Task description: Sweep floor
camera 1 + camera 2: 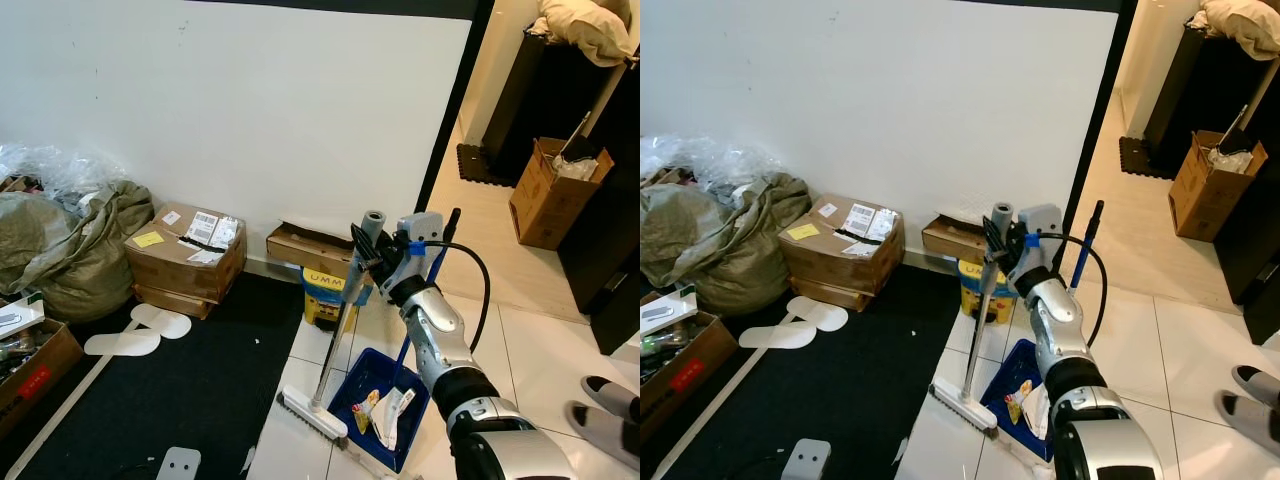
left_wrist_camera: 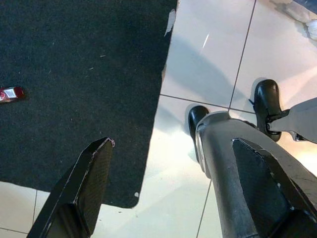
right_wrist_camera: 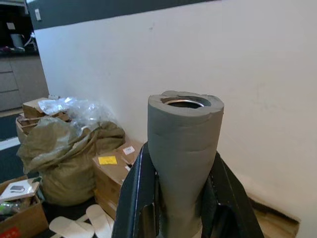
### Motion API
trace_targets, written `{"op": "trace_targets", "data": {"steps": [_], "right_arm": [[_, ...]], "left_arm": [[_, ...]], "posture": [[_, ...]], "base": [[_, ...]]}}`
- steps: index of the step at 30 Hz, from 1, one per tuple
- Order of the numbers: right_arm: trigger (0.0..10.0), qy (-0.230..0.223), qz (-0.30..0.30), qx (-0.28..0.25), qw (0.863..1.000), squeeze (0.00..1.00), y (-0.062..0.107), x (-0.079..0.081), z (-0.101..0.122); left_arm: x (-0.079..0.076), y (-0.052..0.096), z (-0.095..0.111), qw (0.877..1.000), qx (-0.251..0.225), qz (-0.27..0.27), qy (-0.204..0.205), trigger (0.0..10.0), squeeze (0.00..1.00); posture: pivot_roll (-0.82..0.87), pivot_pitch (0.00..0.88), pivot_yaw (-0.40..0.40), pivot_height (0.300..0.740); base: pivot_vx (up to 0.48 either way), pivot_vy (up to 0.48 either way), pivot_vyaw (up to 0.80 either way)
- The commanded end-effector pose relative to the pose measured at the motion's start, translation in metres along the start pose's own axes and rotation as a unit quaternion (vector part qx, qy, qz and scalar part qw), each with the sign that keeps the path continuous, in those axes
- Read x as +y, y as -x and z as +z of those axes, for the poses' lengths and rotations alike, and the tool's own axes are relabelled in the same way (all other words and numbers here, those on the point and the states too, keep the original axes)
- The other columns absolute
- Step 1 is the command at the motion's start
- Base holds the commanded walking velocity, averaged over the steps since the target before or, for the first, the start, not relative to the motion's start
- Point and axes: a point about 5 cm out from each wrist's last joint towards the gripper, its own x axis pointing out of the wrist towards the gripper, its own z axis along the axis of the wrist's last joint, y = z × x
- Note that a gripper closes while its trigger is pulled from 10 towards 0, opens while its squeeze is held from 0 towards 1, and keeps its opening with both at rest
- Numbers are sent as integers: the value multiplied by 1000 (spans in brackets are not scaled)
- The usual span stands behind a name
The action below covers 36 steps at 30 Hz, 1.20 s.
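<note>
1. White tile floor (image 1: 540, 350) beside a black mat (image 1: 190, 390), white wall behind.
2. Right gripper (image 1: 365, 262) clamps the broom (image 1: 340, 325) near its grey foam handle top; shaft leans, head on the tile at the mat's edge.
3. Blue dustpan (image 1: 375, 395) just beside the head, wrappers inside.
4. Left gripper (image 2: 168, 193) hangs over the mat edge, fingers spread wide, holding nothing.
5. Cardboard boxes (image 1: 190, 255) along the wall.
</note>
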Motion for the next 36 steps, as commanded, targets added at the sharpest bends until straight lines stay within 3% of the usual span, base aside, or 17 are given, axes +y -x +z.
{"op": "trace_targets", "data": {"steps": [1,3,8,10,20,36], "right_arm": [[10000,11,2,-62,998,0,-15,-5,32],[10000,12,4,-82,997,0,-24,-8,47],[10000,4,0,-79,997,0,-30,-11,51],[10000,15,4,-64,998,0,-30,-11,47],[10000,-11,13,-26,1000,0,-11,5,13],[10000,-24,18,-5,1000,0,-2,16,-5]], "left_arm": [[-3,0,-3,1000,3,-3,3,10000,0],[-3,1,-4,1000,4,-4,2,10000,0],[-3,1,-5,1000,5,-4,2,10000,0],[-4,1,-5,1000,5,-4,2,10000,0],[-6,1,-7,1000,7,-3,11,10000,0],[-6,1,-4,1000,4,-4,11,10000,0]], "posture": [[-46,0,-61,740],[-45,0,-62,740],[-48,0,-63,740],[-43,0,-64,740],[-43,0,-77,740],[-46,0,-71,740]], "base": [[0,0,0],[0,0,0],[0,0,0],[0,0,0],[0,0,0],[0,0,0]]}}
